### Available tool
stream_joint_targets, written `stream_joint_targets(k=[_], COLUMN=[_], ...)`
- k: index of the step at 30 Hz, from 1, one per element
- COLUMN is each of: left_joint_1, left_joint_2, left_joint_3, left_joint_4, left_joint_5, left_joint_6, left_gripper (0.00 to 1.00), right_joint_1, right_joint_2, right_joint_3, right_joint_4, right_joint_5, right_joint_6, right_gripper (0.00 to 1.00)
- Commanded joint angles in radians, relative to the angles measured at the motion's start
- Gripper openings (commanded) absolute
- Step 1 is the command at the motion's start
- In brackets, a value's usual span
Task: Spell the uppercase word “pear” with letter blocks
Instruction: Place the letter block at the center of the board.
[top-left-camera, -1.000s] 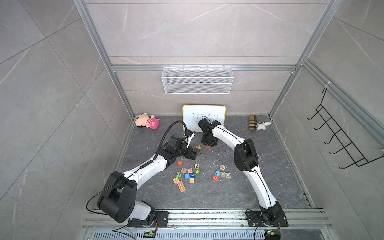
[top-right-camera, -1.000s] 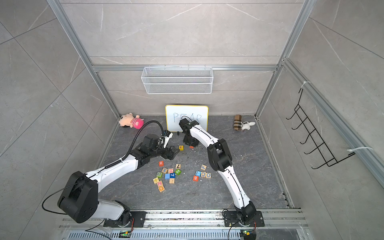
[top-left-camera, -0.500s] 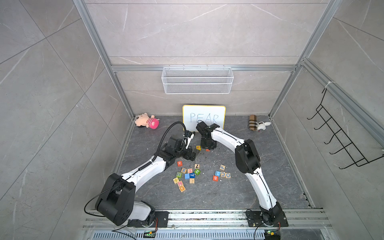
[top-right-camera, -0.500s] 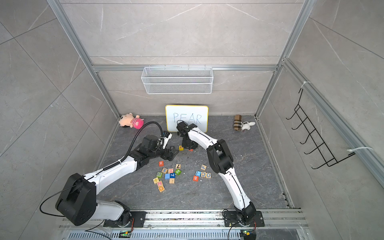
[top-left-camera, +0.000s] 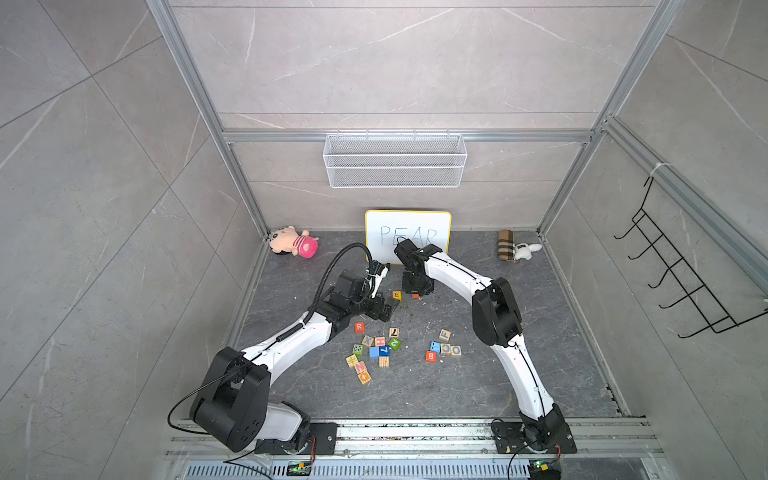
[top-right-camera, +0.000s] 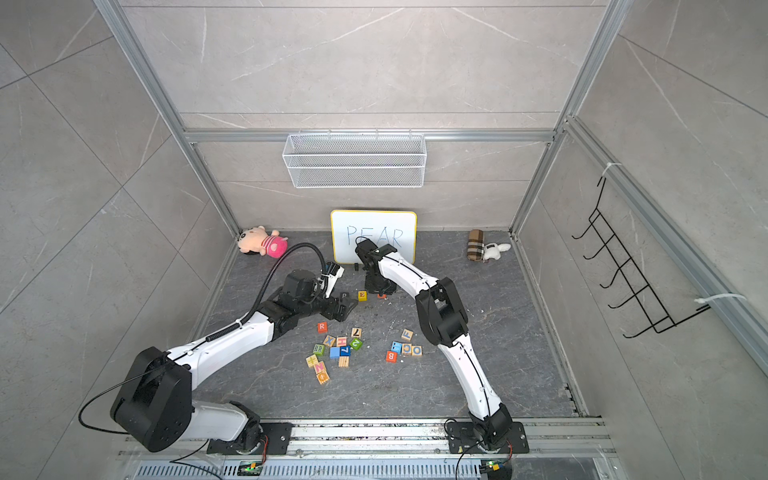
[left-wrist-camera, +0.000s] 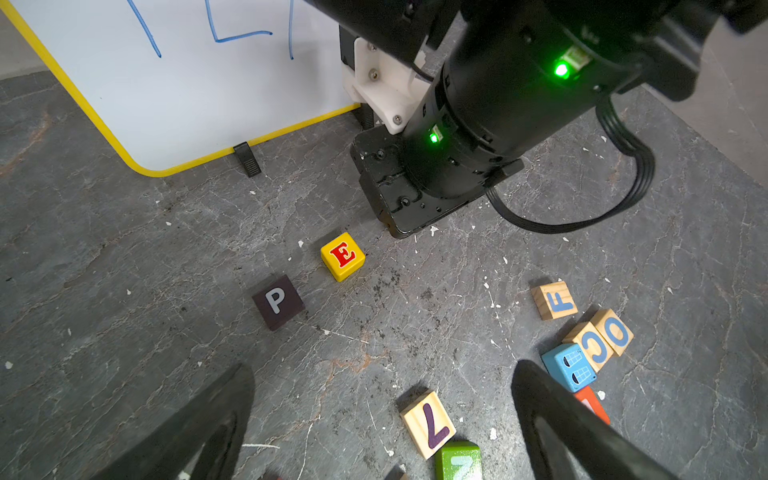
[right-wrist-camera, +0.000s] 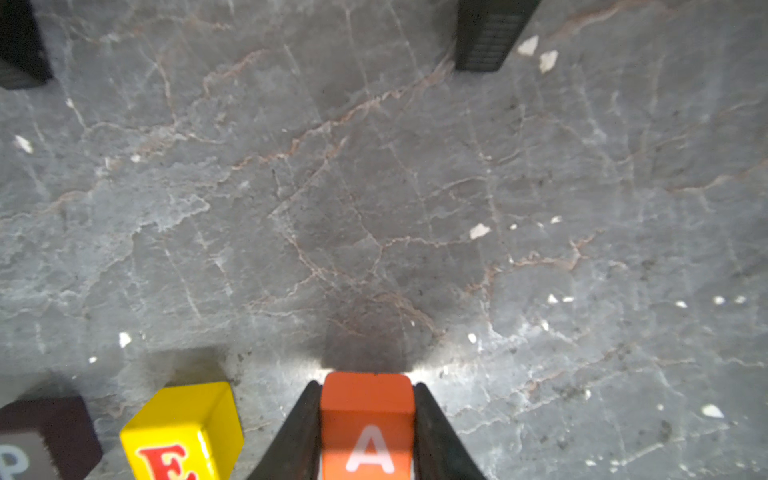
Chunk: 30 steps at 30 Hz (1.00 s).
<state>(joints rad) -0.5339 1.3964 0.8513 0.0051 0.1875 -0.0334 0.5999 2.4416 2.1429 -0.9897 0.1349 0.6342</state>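
The word is about half made. The small black cube with a white P (left-wrist-camera: 277, 301) and the small yellow cube with a red E (left-wrist-camera: 343, 255) lie side by side on the dark grey stone-like table (left-wrist-camera: 104, 270), in front of the white board with a yellow edge (top-left-camera: 415, 220) that carries the written word PEAR. These two cubes are near each other but do not touch, and the E cube is a little turned.

The right gripper (right-wrist-camera: 368, 386) pinches the orange-red cube with a white A (right-wrist-camera: 368, 436) between its two fingers and holds it just beside the E cube, on the side away from the P. The cube is very low, but I cannot tell if it rests on the table. I judge that the third letter is being placed and is not yet released.

The orange-red cube with a white R (top-left-camera: 359, 327) is not in the row. It lies apart, at the edge of the loose group of other cubes, close to the left arm. The left gripper (left-wrist-camera: 384, 370) is spread wide and holds nothing. It hangs between the row and that group.

What is left, in my judgement: to let go of the A, then to bring the R and put it after the A.
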Motion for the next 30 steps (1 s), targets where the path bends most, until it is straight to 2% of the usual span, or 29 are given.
stream_joint_targets(k=[1,30], left_joint_1=[0.003,0.003], left_joint_2=[-0.025,-0.032], left_joint_3=[-0.001,-0.004], left_joint_4=[0.028,0.03], left_joint_5=[-0.001,-0.005], left_joint_6=[0.012,0.009], left_gripper=[1.0,1.0], right_joint_1=[0.003,0.004], right_joint_2=[0.0,0.001], right_joint_3=[-0.009,-0.017], right_joint_4=[-0.011,-0.032], right_joint_5=[0.005,-0.011], right_joint_6=[-0.011,0.01], right_gripper=[0.38,0.37])
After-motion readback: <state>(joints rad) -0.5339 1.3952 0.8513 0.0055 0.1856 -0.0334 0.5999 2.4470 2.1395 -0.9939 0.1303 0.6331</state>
